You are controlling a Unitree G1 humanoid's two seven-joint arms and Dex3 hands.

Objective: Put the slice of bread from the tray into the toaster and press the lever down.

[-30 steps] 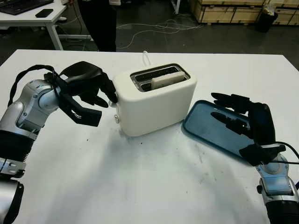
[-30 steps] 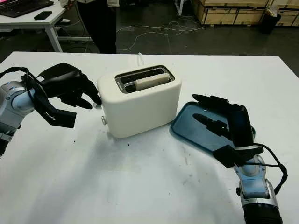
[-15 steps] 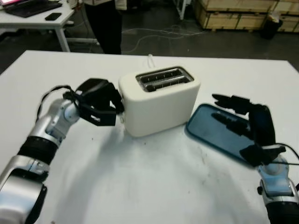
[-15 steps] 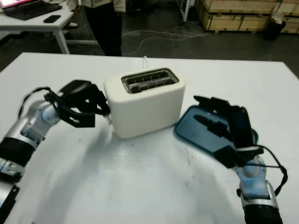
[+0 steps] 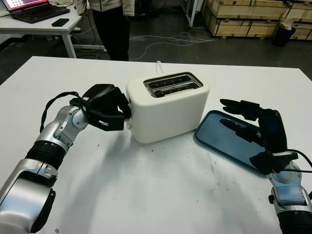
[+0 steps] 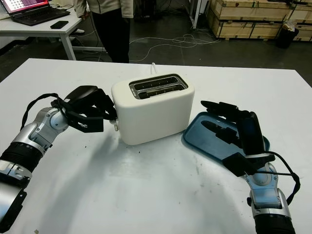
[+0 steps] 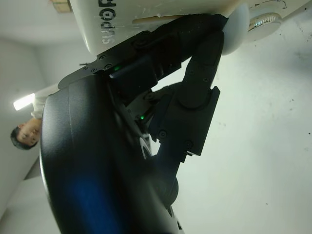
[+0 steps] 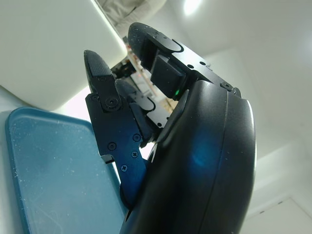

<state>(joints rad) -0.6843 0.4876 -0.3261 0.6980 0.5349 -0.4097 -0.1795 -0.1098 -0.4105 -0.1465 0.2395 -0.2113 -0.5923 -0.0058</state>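
At the toaster's (image 5: 168, 109) end, left hand (image 5: 105, 112) fingers (image 7: 207, 53) touch the lever (image 7: 239, 29).

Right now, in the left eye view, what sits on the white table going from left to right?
Left hand at the toaster's end → white toaster → blue tray → right hand, open above the tray.

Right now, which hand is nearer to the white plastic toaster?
Left. The left hand touches the white plastic toaster at its lever end; the right hand is open over the blue tray beside it.
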